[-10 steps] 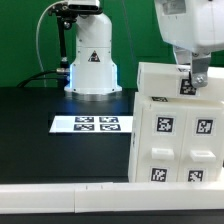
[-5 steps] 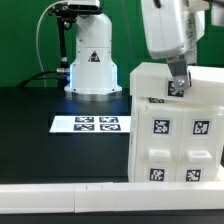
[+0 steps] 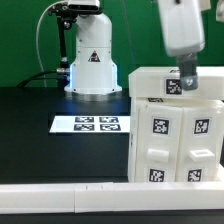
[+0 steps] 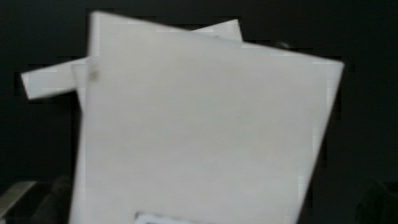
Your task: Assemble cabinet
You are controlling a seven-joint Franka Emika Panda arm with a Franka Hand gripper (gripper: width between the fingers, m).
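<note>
A tilted flat white cabinet panel (image 4: pixel 205 125) fills the dark frame.

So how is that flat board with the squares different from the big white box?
The marker board lies flat and thin on the black table; the cabinet stands tall and boxy. The marker board sits alone, while the gripper is at the cabinet's top. Both are white with black-and-white tags.

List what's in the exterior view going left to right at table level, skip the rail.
Robot arm base behind marker board → cabinet, with the gripper at its top.
</note>
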